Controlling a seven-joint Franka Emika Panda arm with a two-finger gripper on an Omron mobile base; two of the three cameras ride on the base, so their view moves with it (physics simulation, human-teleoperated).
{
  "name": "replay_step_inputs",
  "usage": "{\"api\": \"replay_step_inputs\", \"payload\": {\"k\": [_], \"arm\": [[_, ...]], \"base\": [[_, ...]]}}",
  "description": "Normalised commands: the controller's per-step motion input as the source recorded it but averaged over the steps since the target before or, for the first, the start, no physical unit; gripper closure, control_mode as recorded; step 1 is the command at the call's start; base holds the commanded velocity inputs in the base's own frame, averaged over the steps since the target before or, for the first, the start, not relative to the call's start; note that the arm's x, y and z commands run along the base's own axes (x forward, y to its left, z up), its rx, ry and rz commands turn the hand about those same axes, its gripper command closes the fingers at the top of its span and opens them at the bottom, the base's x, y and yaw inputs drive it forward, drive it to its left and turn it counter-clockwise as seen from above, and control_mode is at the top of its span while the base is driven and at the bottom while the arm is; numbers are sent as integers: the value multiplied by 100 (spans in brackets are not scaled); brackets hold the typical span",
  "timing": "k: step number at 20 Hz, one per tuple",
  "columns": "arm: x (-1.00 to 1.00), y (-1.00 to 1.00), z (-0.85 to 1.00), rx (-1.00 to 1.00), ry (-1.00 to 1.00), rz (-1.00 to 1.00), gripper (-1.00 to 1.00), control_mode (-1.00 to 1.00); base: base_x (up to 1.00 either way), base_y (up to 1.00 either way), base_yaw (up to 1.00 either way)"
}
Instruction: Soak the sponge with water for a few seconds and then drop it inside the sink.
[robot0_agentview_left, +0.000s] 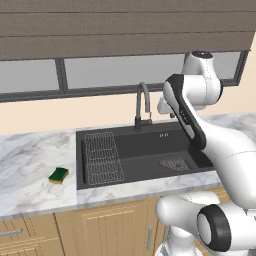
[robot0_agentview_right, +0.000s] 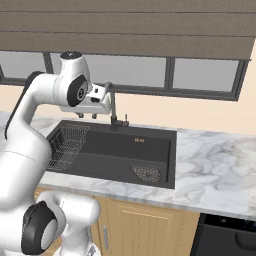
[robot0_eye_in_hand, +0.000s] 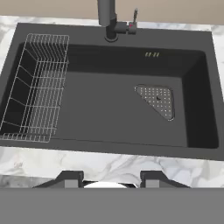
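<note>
Sponge (robot0_agentview_left: 59, 175): lay flat on the marble worktop (robot0_agentview_left: 30, 165), left of the sink (robot0_agentview_left: 145, 147), near the front edge, untouched. Gripper (robot0_eye_in_hand: 111, 177): hung above the sink's front rim, fingers apart, apparently holding nothing. Faucet (robot0_agentview_left: 142, 105): at the back rim, no stream visible, so soaking was not yet begun.

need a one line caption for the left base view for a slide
Sponge lies on the marble counter left of the dark sink, faucet dry, arm raised over the basin.
</note>
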Motion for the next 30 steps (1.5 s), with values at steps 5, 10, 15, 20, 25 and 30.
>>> {"api": "replay_step_inputs", "payload": {"k": [5, 10, 15, 20, 25, 30], "arm": [[0, 0, -14, 0, -11, -2, -100, -100], [-8, 0, -2, 0, -8, -2, -100, -100], [0, 0, -4, 0, -11, 0, -100, -100], [0, -11, 0, 0, -9, 0, -100, -100], [1, -26, -1, 0, -4, 0, -100, -100], [0, -23, -3, 1, -2, 0, -100, -100]], "base": [[0, 0, 0], [0, 0, 0], [0, 0, 0], [0, 0, 0], [0, 0, 0], [0, 0, 0]]}}
